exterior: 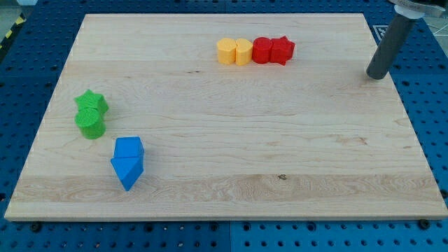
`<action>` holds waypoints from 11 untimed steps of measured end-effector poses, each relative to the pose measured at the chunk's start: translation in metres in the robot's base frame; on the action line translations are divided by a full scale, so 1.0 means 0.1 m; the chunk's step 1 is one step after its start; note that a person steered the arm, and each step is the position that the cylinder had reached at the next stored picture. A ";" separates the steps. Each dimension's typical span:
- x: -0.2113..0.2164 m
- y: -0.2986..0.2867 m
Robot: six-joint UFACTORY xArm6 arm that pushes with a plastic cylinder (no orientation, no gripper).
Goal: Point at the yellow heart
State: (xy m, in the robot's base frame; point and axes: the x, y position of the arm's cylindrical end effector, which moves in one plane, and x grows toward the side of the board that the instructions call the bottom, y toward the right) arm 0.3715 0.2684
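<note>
Pale wood board point(231, 203) filling most of the view, with a tight row of four blocks near the top, a little right of centre: from the view's left, a yellow block point(226, 51) of faceted shape, then what looks like the yellow heart point(243, 52) touching it (hard to be sure which of the two yellows is the heart at this size, but the second seems lobed), then a red round block point(262, 50) pressed against it, then a red star point(282, 50) closing the row. Away at the view's left, a green star point(91, 102) touching a green round block point(90, 123) just below, and lower still a blue cube point(129, 148) against a blue triangle point(127, 171). At the view's right edge of the board, level with a spot slightly below the row, my tip point(376, 74): a bare dark rod, nothing held and nothing to open or close, touching no block. Well apart from the heart, with both reds lying between along a straight line. Judged from this: pointing not yet done, nearly the whole approach left. Probably calls for a run toward the view's left, passing below the reds, then up to stop just beside the heart without nudging the packed row.
</note>
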 end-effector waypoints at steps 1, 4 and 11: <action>0.00 -0.03; 0.05 -0.44; 0.05 -1.46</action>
